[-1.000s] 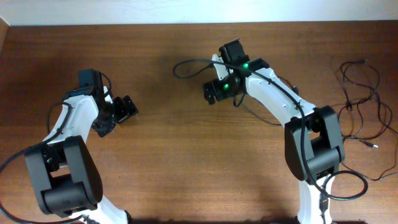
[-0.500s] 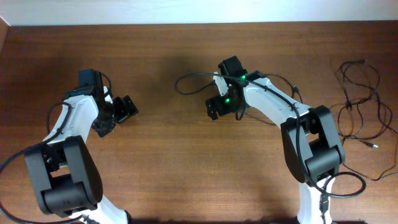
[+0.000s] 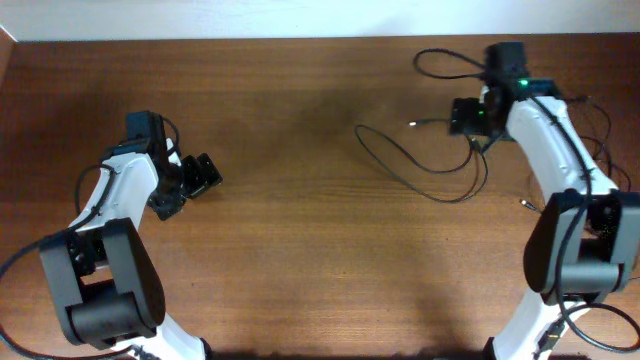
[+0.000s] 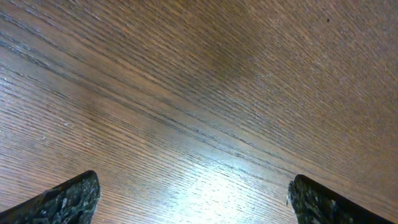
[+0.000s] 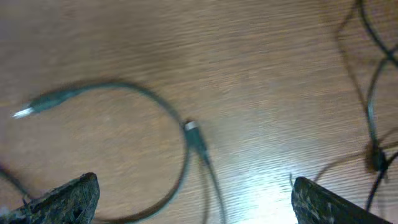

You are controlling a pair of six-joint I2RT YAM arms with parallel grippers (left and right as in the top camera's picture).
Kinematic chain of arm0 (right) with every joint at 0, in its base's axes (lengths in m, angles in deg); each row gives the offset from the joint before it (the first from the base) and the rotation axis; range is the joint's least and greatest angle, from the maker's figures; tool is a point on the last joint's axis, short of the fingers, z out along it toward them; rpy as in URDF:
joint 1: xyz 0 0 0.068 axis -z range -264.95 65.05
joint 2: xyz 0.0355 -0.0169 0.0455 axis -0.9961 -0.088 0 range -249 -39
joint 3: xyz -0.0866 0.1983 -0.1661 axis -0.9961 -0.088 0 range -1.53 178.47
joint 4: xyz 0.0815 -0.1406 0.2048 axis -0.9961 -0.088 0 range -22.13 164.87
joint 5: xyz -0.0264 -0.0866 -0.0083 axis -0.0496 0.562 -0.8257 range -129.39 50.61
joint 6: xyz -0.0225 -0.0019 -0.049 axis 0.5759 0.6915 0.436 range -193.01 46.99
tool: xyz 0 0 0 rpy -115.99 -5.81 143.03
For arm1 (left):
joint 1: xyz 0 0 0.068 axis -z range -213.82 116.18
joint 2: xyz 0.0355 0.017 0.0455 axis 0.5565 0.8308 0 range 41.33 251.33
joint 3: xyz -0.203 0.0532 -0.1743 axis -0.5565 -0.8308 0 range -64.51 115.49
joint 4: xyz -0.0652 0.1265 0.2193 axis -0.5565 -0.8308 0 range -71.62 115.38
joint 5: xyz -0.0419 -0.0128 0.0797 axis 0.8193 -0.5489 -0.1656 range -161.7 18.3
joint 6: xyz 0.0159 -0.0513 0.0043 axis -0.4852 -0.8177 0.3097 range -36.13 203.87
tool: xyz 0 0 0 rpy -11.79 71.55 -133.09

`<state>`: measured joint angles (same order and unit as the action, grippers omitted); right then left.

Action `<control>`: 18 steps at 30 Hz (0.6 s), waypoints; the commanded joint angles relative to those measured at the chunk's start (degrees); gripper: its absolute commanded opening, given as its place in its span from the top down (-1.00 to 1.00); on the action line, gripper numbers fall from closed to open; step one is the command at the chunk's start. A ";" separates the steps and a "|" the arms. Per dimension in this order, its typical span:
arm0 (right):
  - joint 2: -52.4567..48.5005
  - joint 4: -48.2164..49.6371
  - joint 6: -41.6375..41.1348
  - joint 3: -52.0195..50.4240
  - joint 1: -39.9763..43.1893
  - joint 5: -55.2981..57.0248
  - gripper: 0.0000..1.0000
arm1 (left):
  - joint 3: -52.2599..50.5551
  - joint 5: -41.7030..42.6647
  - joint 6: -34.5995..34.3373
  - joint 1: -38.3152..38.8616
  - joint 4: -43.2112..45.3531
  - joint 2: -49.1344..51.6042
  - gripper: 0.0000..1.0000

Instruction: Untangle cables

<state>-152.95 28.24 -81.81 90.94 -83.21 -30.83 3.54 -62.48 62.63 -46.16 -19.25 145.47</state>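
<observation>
The cables are thin black cords. One (image 3: 432, 195) lies as a long loose loop from the table's middle toward the right arm, with a silvery plug tip (image 3: 412, 124). The loop (image 3: 420, 65) at the back is my right arm's own cable. In the right wrist view a cable (image 5: 155, 102) curves under the jaws, with plug tips at the left (image 5: 22, 112) and in the middle (image 5: 191, 127). More cords (image 5: 371, 99) cross at the right. My right gripper (image 3: 458, 116) (image 5: 196, 205) is open above them and holds nothing. My left gripper (image 3: 203, 177) (image 4: 193, 202) is open over bare wood, far from the cables.
The brown wooden table (image 3: 300, 250) ends at a white wall along the back. More thin cords (image 3: 603, 120) lie by the right edge, partly hidden by the right arm. The arm bases stand at the front left and front right.
My right arm has swung from the table's middle to the back right. The cable loop that lay by it has stayed in place and now lies uncovered. The left arm has not moved.
</observation>
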 commanded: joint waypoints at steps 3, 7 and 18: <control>-1.31 2.14 -0.72 0.55 10.67 1.11 -0.97 | 0.68 0.42 -0.17 -0.09 -0.04 -0.98 -0.98; -1.64 2.69 -0.07 0.55 14.51 1.38 -0.97 | 0.68 0.42 -0.17 -0.09 -0.04 -0.98 -0.98; -12.55 22.12 13.53 0.55 20.41 -8.66 -0.97 | 0.68 0.42 -0.17 -0.09 -0.04 -0.98 -0.97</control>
<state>-162.70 49.20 -73.18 90.94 -62.45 -34.26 3.54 -62.48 62.63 -46.18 -19.22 145.47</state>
